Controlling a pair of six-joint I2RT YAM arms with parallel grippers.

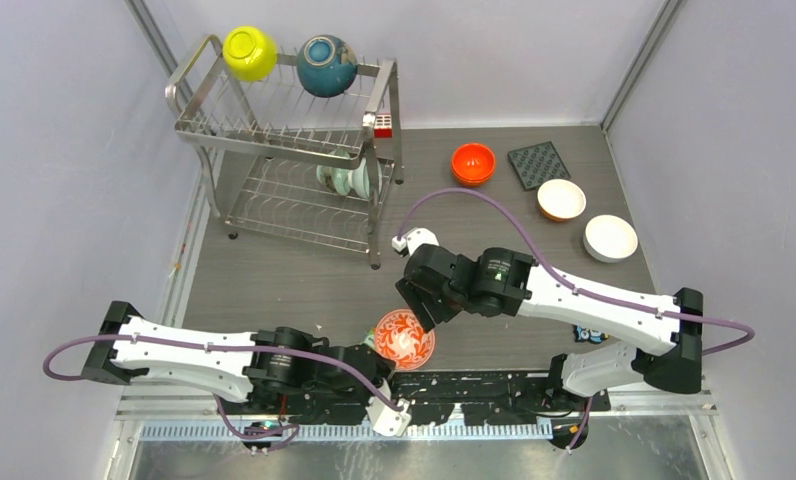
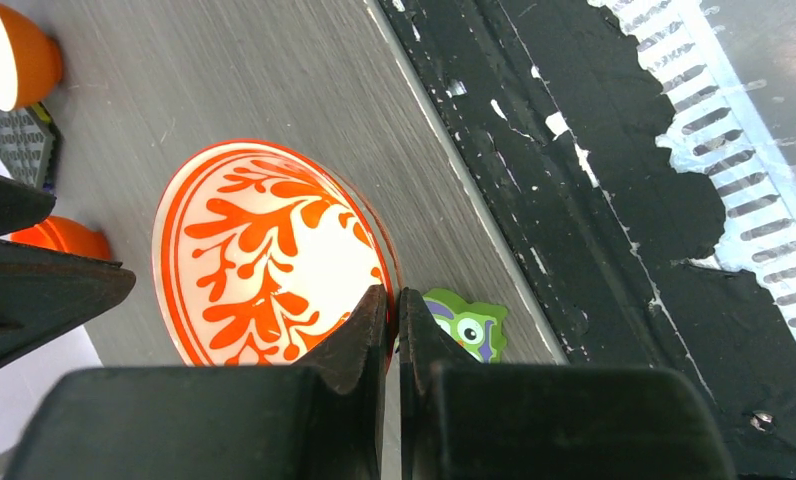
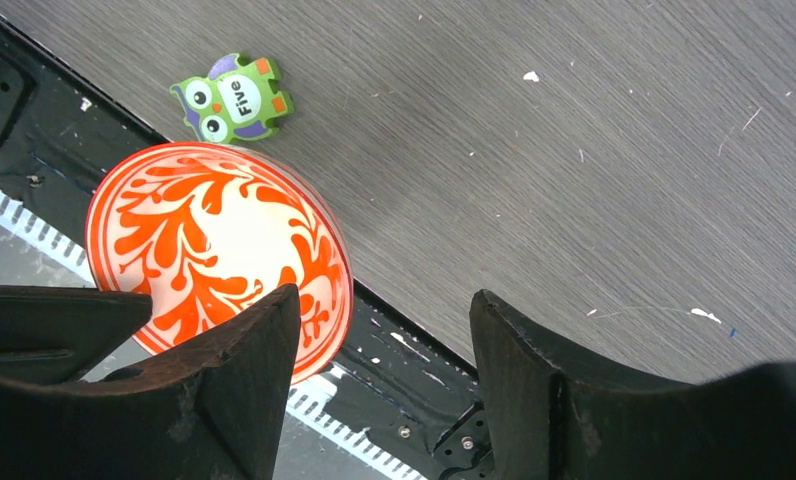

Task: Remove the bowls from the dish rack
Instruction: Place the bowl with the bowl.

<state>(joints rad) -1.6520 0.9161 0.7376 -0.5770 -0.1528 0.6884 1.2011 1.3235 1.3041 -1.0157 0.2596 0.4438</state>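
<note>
Grey table (image 1: 294,290); left pincer (image 2: 394,318) grips flowered bowl (image 2: 264,250) beside owl toy (image 2: 469,326), right pincer (image 3: 384,300) gapes.

Green owl figure (image 3: 236,97): word "Five" printed on belly. No other text legible.

2 bowls (image 1: 250,52) atop rack (image 1: 274,122), rear-L

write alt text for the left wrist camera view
The left gripper pinches the rim of a white bowl with an orange-red leaf pattern, seen close over a grey table. A small green owl toy lies beside the bowl, and two orange bowls sit at the far left edge.
</note>
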